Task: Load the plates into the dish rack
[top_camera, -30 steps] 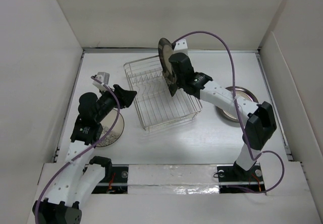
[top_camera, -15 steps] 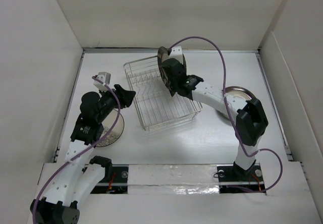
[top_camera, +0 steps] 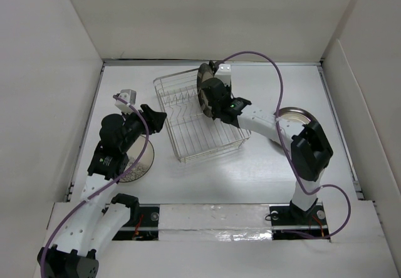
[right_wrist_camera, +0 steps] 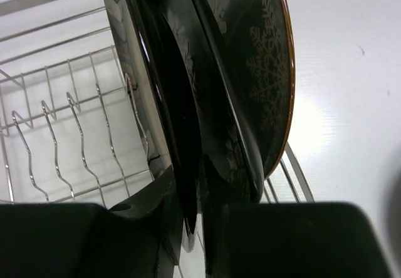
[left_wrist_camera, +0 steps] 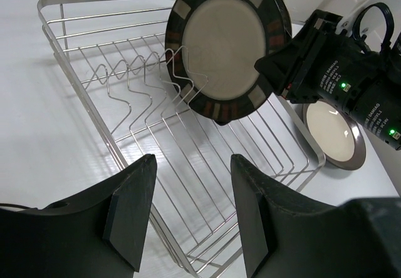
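Left of the dish rack, a cream-centred plate lies flat under the left arm. The left gripper hovers, jaws apart, empty. At the rack's far right corner the right gripper is clamped on an upright dark-rimmed plate, with a patterned dark plate just beside it. Judgement: lower the rim squarely between two prongs and release only once seated. Right of the rack lies another flat plate. White matte tabletop, white walls.
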Robot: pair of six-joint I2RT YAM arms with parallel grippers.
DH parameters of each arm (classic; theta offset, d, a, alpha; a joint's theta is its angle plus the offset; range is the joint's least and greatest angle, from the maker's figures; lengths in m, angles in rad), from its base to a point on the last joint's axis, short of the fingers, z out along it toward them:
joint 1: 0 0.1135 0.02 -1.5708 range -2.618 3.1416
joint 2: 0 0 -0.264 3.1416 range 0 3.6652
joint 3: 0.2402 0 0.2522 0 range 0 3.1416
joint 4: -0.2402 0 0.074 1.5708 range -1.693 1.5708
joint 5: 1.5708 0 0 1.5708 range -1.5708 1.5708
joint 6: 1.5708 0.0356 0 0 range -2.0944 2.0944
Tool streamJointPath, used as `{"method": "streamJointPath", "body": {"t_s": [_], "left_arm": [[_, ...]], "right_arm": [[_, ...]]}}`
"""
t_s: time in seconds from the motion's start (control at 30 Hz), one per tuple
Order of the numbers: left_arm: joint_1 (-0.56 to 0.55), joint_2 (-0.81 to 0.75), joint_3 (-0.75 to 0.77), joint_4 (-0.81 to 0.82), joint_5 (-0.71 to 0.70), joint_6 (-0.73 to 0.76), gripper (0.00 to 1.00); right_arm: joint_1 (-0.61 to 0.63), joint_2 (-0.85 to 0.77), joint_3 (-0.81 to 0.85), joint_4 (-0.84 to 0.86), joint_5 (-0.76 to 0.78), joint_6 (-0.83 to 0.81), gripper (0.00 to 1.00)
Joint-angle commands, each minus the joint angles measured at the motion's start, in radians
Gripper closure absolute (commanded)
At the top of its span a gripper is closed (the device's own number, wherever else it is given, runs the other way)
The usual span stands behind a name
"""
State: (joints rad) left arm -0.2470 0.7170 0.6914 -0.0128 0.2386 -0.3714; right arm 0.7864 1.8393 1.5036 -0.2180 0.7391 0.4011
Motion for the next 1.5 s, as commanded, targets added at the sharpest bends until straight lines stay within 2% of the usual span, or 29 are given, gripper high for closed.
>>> {"method": "streamJointPath", "body": {"t_s": [0.0,0.1,0.27,0.43,0.5,0.53,0.57,0.6,0.67,0.73,0.77,0.83,1.07,1.17,1.27,1.37,1.4,1.47], "left_arm": [[-0.003,-0.01,0.03,0.031,-0.016,0.008,0.53],[-0.003,-0.005,0.034,0.03,-0.03,0.008,0.53],[-0.003,-0.02,0.03,0.037,-0.025,0.011,0.53],[0.023,-0.019,0.025,0.054,0.011,0.002,0.54],[0.034,-0.027,0.025,0.062,-0.004,-0.001,0.55],[0.034,-0.027,0.026,0.063,-0.007,-0.004,0.56],[0.043,-0.025,0.028,0.065,-0.009,-0.006,0.59],[0.043,-0.025,0.033,0.065,-0.01,-0.006,0.61],[0.043,-0.045,0.025,0.076,-0.009,-0.008,0.69],[0.043,-0.056,0.014,0.105,-0.007,-0.009,0.77],[0.043,-0.054,0.014,0.109,-0.007,-0.009,0.9],[0.043,-0.05,0.023,0.109,0.001,-0.004,1.0],[0.043,-0.142,0.016,0.149,-0.036,-0.024,1.0],[0.043,-0.203,0.008,0.165,-0.05,-0.032,0.88],[0.034,-0.231,0.022,0.163,-0.079,-0.029,0.8],[0.014,-0.258,0.039,0.158,-0.087,-0.018,0.77],[0.014,-0.264,0.042,0.16,-0.096,-0.018,0.76],[0.002,-0.272,0.051,0.157,-0.11,-0.015,0.74]], "right_arm": [[0.013,-0.038,0.0,0.141,0.017,0.059,0.74],[0.022,-0.052,0.001,0.138,0.017,0.051,0.56],[0.022,-0.127,-0.026,0.181,-0.056,0.018,0.39],[0.043,-0.265,-0.107,0.267,-0.098,-0.022,0.35],[0.076,-0.297,-0.149,0.279,-0.153,-0.041,0.38],[0.088,-0.311,-0.16,0.292,-0.179,-0.045,0.45],[0.099,-0.33,-0.169,0.301,-0.208,-0.047,0.73],[0.131,-0.334,-0.192,0.313,-0.278,-0.047,0.86],[0.172,-0.327,-0.207,0.342,-0.329,-0.036,1.0],[0.241,-0.313,-0.215,0.351,-0.372,-0.024,1.0],[0.261,-0.307,-0.22,0.359,-0.383,-0.009,1.0],[0.321,-0.29,-0.241,0.385,-0.403,0.018,1.0],[0.46,-0.193,-0.244,0.419,-0.379,0.165,1.0],[0.491,-0.146,-0.237,0.439,-0.362,0.203,1.0],[0.511,-0.089,-0.214,0.431,-0.356,0.246,1.0],[0.522,-0.034,-0.175,0.425,-0.374,0.298,0.86],[0.522,0.007,-0.158,0.422,-0.382,0.339,0.77],[0.522,0.044,-0.143,0.407,-0.385,0.387,0.67]]}}
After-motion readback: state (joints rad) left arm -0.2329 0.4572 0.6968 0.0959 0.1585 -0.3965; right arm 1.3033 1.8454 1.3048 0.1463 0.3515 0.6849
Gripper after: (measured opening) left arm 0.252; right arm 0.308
